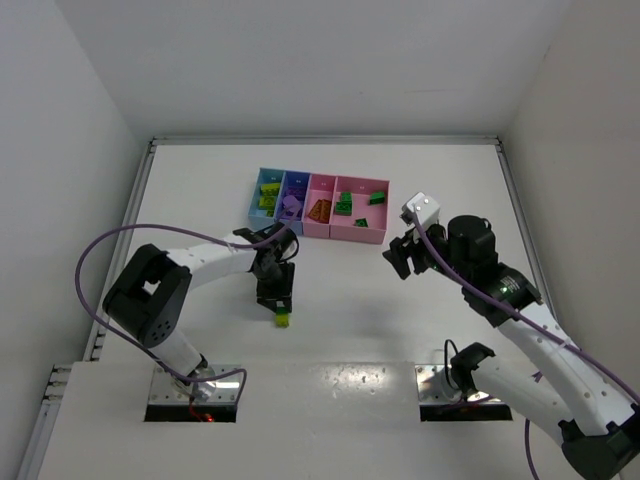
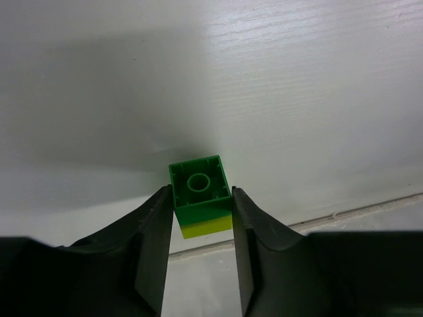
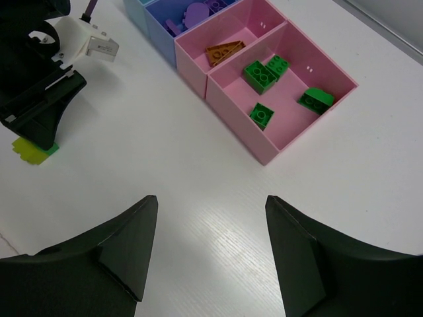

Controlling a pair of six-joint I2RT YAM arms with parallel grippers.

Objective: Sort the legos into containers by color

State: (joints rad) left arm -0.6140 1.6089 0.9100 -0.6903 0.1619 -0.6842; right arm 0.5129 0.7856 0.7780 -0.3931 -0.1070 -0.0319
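A small lego stack (image 1: 283, 320), green on yellow (image 2: 198, 188), sits on the white table in front of the left arm. My left gripper (image 2: 201, 190) is down over it (image 1: 276, 298), and both fingers press against its sides. The right wrist view shows the same stack (image 3: 33, 150) under the left gripper's black fingers (image 3: 39, 112). My right gripper (image 3: 211, 198) hangs open and empty above bare table, right of centre (image 1: 400, 255). The containers (image 1: 253, 205) stand in a row at the back: light blue, blue, narrow pink (image 3: 192, 82), wider pink (image 3: 264, 157).
Green legos (image 3: 259, 76) lie in the wider pink bin, an orange wedge (image 3: 221, 49) in the narrow pink one, and purple pieces (image 3: 195, 13) in the blue one. White walls close in the table on three sides.
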